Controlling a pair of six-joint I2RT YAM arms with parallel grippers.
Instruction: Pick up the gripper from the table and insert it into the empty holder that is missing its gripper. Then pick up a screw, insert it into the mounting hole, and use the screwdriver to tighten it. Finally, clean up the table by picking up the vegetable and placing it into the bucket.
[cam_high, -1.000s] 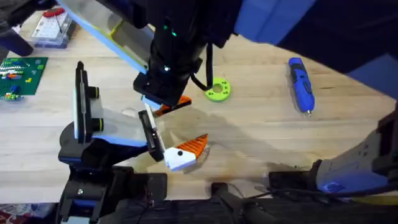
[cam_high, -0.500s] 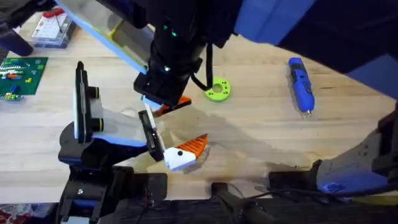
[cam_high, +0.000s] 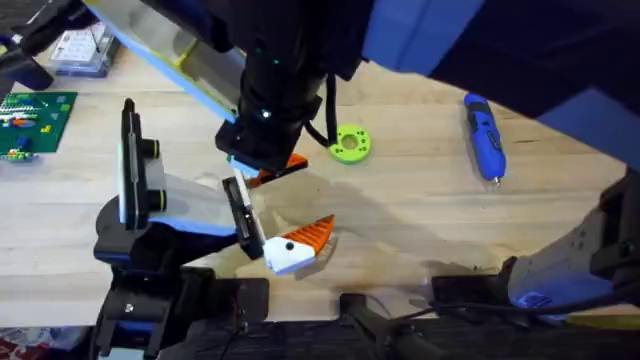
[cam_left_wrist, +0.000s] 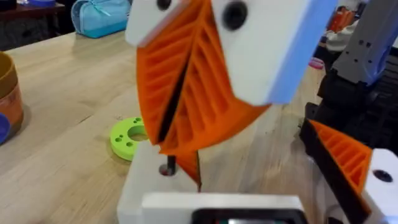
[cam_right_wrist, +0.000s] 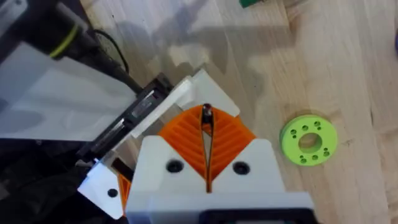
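The screw (cam_right_wrist: 206, 112), small and dark, is pinched between the closed orange pads of the right gripper (cam_right_wrist: 206, 134), just above a white holder (cam_right_wrist: 186, 93). This sits near the lime-green ring (cam_high: 351, 144), on its left-arm side. The blue screwdriver (cam_high: 483, 135) lies on the counter (cam_high: 420, 200), well apart from the ring on the opposite side. The left gripper (cam_high: 295, 248) sits nearer the bases than the ring; it is open.

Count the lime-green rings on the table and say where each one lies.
1. The lime-green ring lies flat on the table, just beside the right gripper, well apart from the screwdriver. Others may be hidden under the arms.
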